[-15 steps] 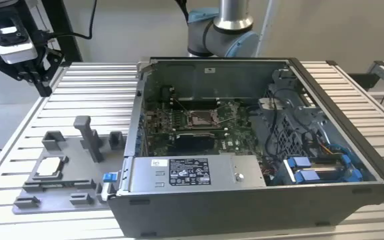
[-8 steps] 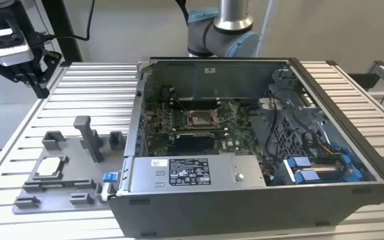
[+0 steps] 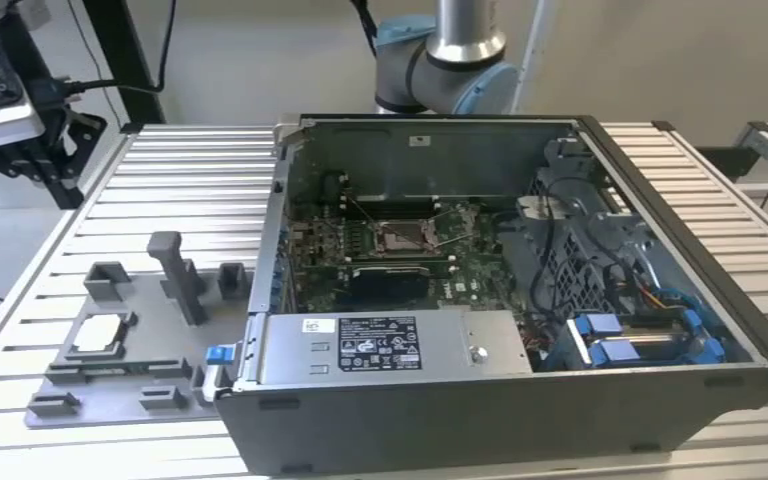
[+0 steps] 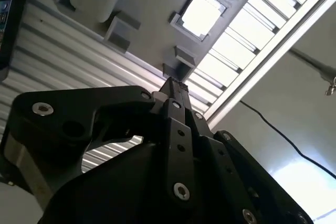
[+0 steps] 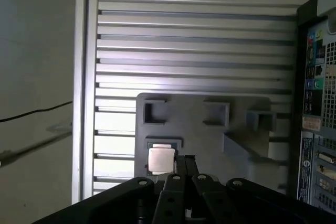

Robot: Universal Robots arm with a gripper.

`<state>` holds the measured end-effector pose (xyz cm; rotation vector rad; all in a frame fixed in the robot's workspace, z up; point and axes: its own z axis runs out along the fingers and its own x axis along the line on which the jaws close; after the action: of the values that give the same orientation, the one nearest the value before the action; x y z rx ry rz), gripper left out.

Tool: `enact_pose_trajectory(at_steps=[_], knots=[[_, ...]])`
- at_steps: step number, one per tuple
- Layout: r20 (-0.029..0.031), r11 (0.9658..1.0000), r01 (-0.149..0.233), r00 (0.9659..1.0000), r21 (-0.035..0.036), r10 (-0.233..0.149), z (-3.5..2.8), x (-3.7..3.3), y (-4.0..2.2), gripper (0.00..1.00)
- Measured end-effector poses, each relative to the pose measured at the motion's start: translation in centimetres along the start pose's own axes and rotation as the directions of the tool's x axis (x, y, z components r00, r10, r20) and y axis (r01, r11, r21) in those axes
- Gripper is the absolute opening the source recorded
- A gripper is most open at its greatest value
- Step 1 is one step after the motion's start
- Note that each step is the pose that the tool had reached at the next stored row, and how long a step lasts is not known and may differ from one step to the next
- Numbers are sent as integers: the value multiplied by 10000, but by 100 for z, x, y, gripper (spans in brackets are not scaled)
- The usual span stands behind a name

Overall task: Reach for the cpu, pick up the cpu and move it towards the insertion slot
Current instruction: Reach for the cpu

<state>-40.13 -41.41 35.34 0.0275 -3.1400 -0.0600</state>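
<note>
hand state: fingertips of the hand [image 5: 186, 159] are seen pressed together, narrow, nothing held between them
hand position: held off the desk [image 3: 184, 190], tips aimed toward the fixture plate [image 5: 205, 135]; judged clear of the plate and not touching anything
cpu location: the cpu [image 5: 160, 160] is seated flat in a square pocket of the fixture plate, pale top up, outside the computer case [image 3: 491, 410], on the exterior view's left
cpu, other views: seen at [image 3: 101, 335] in the exterior view and bright at [image 4: 199, 15] in the second wrist view, past the fingertips
why cpu is pocketed: judged that the pocket walls keep it square and in a known spot for a top-down pick
insertion slot location: the insertion slot [image 3: 404, 237] is found on the board inside the case, well apart from the cpu
why case lies open: it is laid on its side with the open face up, judged so the slot can be reached from above
task stage: reach judged under way; cpu not yet gripped
count, cpu: one
count, insertion slot: one
count, hand: one
count, fixture plate: one, with one tall post [image 3: 177, 275]; smaller raised blocks are several, exact number not made out
count, computer case: one
</note>
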Motion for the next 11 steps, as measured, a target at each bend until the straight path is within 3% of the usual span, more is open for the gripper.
enact_pose_trajectory(at_steps=[4, 11], knots=[[2, 10000, -15, 10000, 0, 15, 19, 62, -54, 0], [2, 10000, -48, 10000, 0, 48, 51, 128, -58, 0]])
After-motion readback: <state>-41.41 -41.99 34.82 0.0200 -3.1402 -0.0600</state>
